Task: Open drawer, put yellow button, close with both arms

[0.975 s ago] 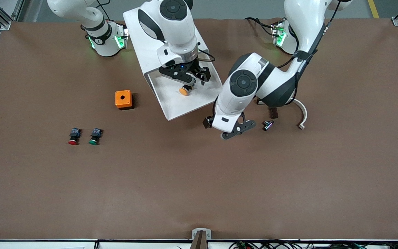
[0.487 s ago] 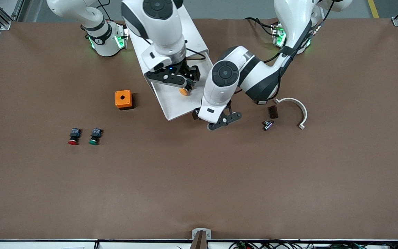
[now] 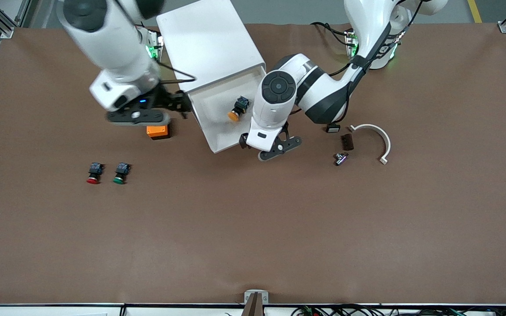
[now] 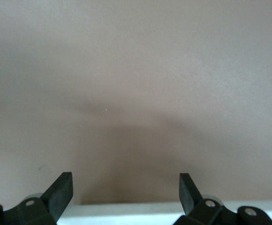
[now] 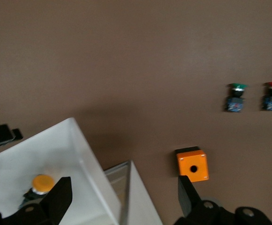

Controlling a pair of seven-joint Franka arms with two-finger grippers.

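The white cabinet (image 3: pixel 209 44) has its top drawer (image 3: pixel 218 139) pulled out. The yellow button (image 3: pixel 235 113) lies on its side in the drawer and also shows in the right wrist view (image 5: pixel 42 183). My right gripper (image 3: pixel 171 107) is open and empty, up beside the drawer's side wall (image 5: pixel 86 159), over the orange box; it shows in its own view (image 5: pixel 123 197). My left gripper (image 3: pixel 270 147) is open and empty at the drawer's front corner. In the left wrist view the gripper (image 4: pixel 125 192) is just outside the drawer's white front edge (image 4: pixel 126 211) without touching it.
An orange box with a hole (image 3: pixel 157 131) sits beside the drawer, also seen in the right wrist view (image 5: pixel 192 165). A red-capped button (image 3: pixel 93 172) and a green-capped button (image 3: pixel 121 172) lie nearer the front camera. A white curved piece (image 3: pixel 380 131), a dark block (image 3: pixel 346 141) and a small metal part (image 3: pixel 340 158) lie toward the left arm's end.
My right gripper rose away from the yellow button in the drawer and moved out over the orange box. My left gripper moved in to the drawer's front.
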